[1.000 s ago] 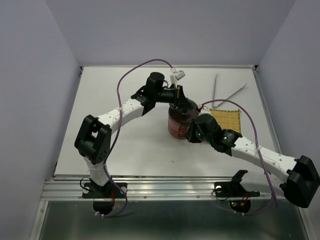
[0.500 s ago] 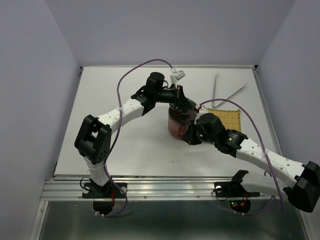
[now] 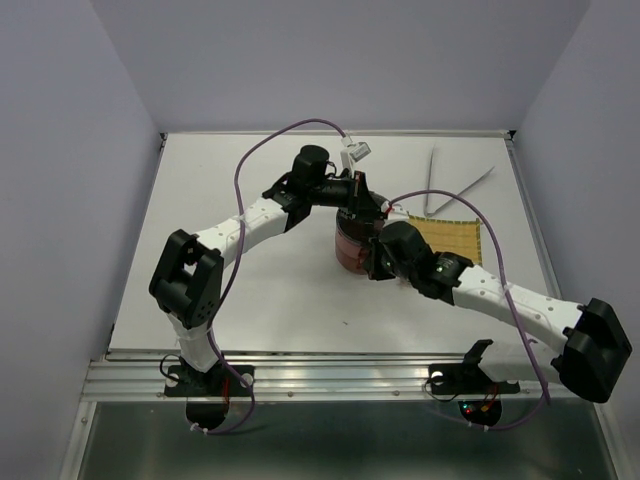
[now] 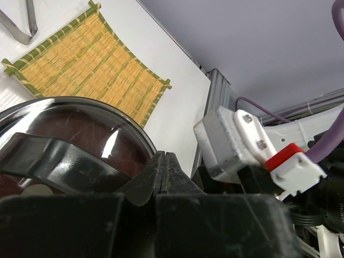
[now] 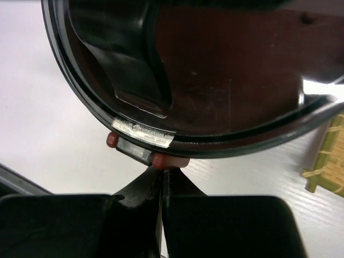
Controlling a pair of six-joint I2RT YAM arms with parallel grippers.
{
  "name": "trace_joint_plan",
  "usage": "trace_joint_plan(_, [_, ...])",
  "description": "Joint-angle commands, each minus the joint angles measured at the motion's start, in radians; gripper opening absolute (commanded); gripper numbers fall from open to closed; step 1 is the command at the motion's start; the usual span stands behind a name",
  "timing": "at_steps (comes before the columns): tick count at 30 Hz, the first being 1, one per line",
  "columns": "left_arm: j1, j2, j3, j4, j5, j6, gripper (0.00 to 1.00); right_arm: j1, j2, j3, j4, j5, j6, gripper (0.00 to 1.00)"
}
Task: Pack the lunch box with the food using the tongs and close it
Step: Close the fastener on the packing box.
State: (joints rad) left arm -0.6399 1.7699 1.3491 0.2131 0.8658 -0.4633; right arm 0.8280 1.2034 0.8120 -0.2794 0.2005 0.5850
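Top external view shows us the round dark-red tiered lunch box (image 3: 348,250) on the white table (image 3: 250,300), lid on. We see no food outside. The long silver tongs (image 3: 431,180) lie far off. The left gripper (image 3: 366,205) is over its lid and the right gripper (image 3: 374,262) at its side, jaws shut, empty. We think only fastening is left.

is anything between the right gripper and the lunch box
Nothing visible. The right gripper, shut, has its tips right at the small side handle under the rim of the lunch box; whether they touch cannot be told. The mat lies off to the side.
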Motion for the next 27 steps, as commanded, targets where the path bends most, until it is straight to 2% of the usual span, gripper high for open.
trace_joint_plan(1, [-0.001, 0.025, -0.054, -0.070, -0.008, 0.023, 0.00, -0.006, -0.048, 0.016, 0.098, 0.090, -0.042, 0.01])
trace_joint_plan(5, [-0.001, 0.029, -0.054, -0.066, -0.008, 0.023, 0.00, -0.006, -0.085, -0.020, 0.102, -0.062, -0.053, 0.01])
trace_joint_plan(8, [-0.001, 0.031, -0.056, -0.064, -0.007, 0.025, 0.00, -0.006, -0.125, -0.043, 0.079, -0.096, -0.039, 0.01])
trace_joint_plan(16, [-0.001, 0.031, -0.056, -0.060, -0.002, 0.023, 0.00, -0.006, -0.147, -0.057, 0.071, -0.046, -0.019, 0.01])
trace_joint_plan(27, [-0.001, 0.022, -0.068, -0.060, 0.002, 0.023, 0.00, -0.018, 0.073, 0.087, 0.180, 0.140, -0.137, 0.01])
